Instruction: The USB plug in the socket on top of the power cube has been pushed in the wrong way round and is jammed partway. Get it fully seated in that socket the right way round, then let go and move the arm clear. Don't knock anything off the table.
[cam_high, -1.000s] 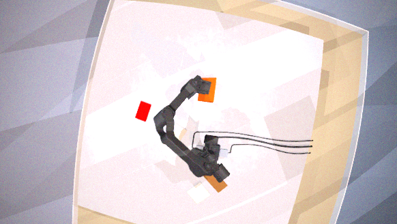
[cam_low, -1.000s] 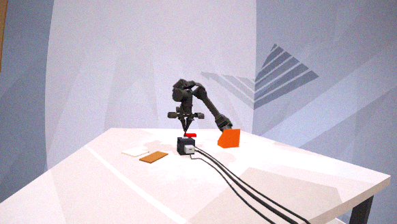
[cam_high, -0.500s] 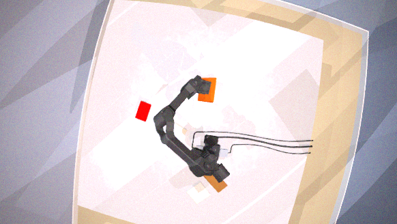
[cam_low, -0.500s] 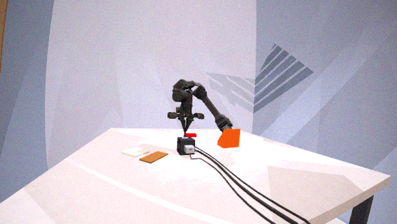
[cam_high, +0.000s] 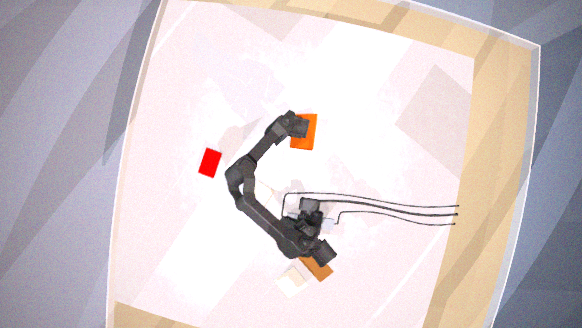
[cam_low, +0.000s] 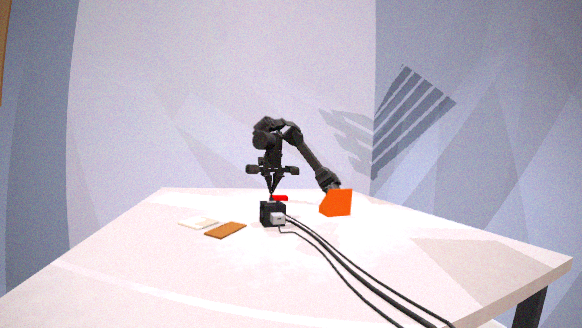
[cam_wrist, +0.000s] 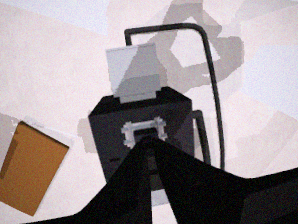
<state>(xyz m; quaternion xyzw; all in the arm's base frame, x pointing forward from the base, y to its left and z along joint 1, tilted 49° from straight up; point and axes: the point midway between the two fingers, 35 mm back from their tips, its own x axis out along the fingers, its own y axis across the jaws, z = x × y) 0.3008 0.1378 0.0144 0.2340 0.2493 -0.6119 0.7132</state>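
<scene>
The black power cube (cam_low: 266, 215) (cam_wrist: 107, 132) stands upright on the table; the arm mostly covers it in the top view. Its top socket has a silver rim (cam_wrist: 129, 136). My gripper (cam_low: 271, 194) (cam_wrist: 148, 147) points straight down over that socket, shut on the USB plug. Only a small dark part of the plug (cam_wrist: 144, 132) shows at the fingertips, inside the rim outline in the wrist view. The fingers hide the rest, so I cannot tell its depth or which way round it is.
A pale grey plug (cam_low: 277, 218) (cam_wrist: 134, 72) sits in the cube's side. Black cables (cam_high: 395, 203) (cam_low: 345, 256) run off it. A brown slab (cam_high: 321, 272) (cam_low: 225, 230) (cam_wrist: 35, 170), cream slab (cam_high: 292, 282) (cam_low: 197, 222), red block (cam_high: 210, 162) (cam_low: 281, 198) and orange block (cam_high: 310, 140) (cam_low: 338, 203) lie around.
</scene>
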